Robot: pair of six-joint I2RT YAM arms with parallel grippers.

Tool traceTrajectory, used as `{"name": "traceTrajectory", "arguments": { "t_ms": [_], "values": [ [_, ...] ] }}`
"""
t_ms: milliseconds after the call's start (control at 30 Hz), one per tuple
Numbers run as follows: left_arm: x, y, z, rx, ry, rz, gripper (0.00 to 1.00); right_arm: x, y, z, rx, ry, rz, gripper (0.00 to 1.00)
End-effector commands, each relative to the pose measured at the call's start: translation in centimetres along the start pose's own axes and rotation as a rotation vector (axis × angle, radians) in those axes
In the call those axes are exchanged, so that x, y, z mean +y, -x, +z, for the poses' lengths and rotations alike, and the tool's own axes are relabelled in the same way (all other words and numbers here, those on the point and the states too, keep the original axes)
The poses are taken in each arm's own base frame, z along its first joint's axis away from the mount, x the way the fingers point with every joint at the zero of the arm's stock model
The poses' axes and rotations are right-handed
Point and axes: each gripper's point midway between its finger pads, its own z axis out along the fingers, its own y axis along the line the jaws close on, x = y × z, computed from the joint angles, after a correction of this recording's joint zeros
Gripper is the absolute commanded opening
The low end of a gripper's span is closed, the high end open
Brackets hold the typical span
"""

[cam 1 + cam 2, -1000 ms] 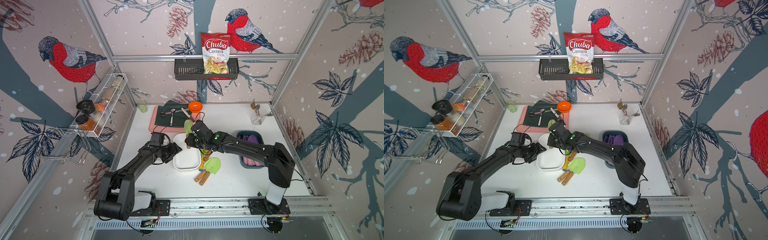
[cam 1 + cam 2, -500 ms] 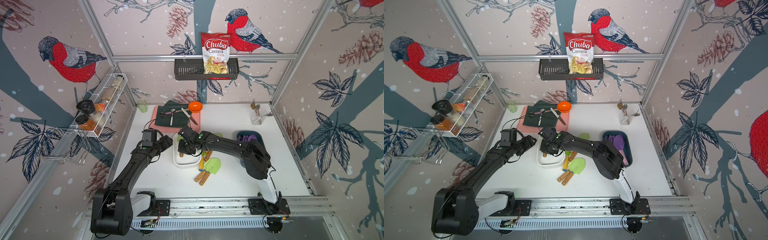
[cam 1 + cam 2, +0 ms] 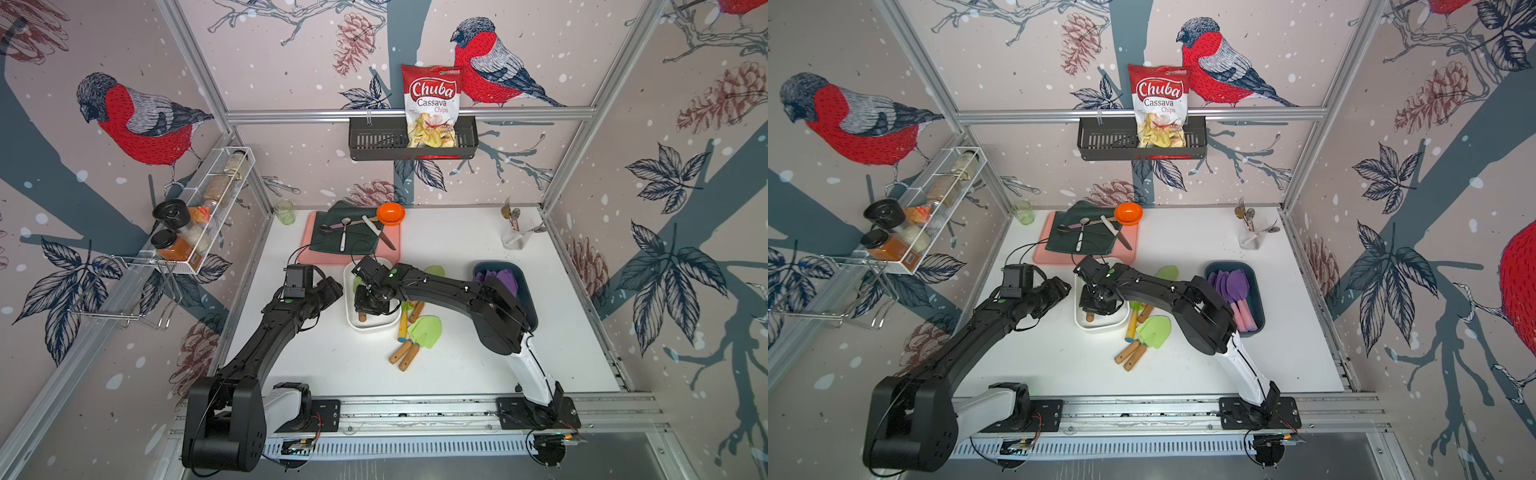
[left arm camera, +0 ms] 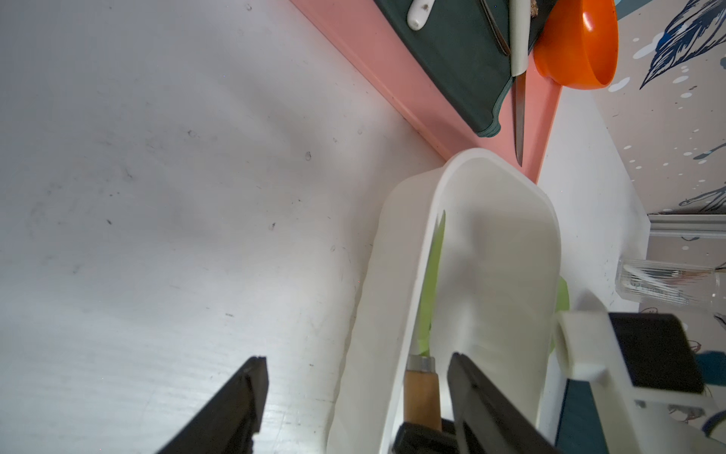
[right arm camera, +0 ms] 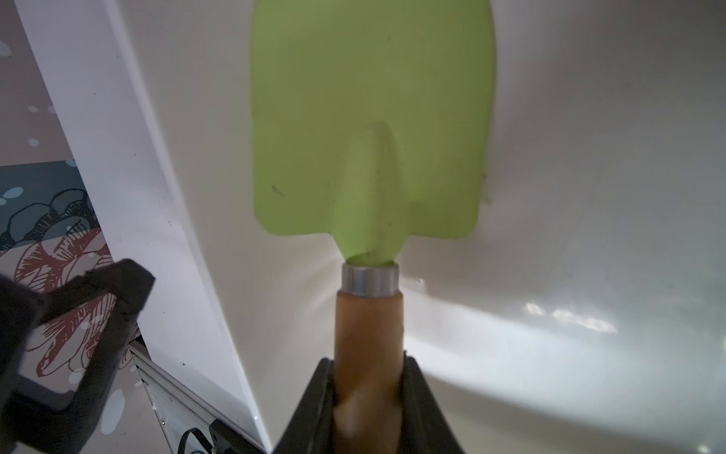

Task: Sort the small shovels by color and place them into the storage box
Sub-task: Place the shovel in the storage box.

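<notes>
Now | right gripper clamps green shovel handle | blade inside white box

White bench carries pink tray, white tub, navy bin, clear cutlery cup, green glass, and loose green shovels beside the tub.
</notes>
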Motion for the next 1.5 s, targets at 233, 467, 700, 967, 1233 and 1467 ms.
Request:
{"name": "traceTrajectory", "arguments": {
  "t_ms": [233, 467, 700, 967, 1233, 1467],
  "values": [
    [0.1, 1.5, 0.1, -0.050, 0.003, 0.055, 0.76, -1.0, 1.9, 1.4, -0.054, -0.083, -0.186, 0.47],
    [1.7, 3.0, 0.3, -0.083, 0.037, 0.076, 0.76, -1.1, 2.6, 1.3, -0.084, -0.059, -0.239, 0.50],
    [1.8, 3.0, 0.9, -0.070, 0.017, 0.132, 0.76, -0.8, 2.8, 0.4, -0.118, 0.005, -0.293, 0.48],
    [1.4, 3.2, 0.6, -0.084, -0.006, 0.179, 0.76, -1.3, 2.0, 1.2, -0.081, 0.031, -0.358, 0.46],
    [1.3, 2.9, 0.1, -0.104, -0.023, 0.193, 0.76, -1.0, 1.3, 1.8, -0.063, 0.067, -0.397, 0.36],
    [1.0, 2.9, -0.1, -0.109, -0.037, 0.197, 0.75, -0.1, 1.1, 1.6, -0.065, 0.097, -0.415, 0.36]
  ]
}}
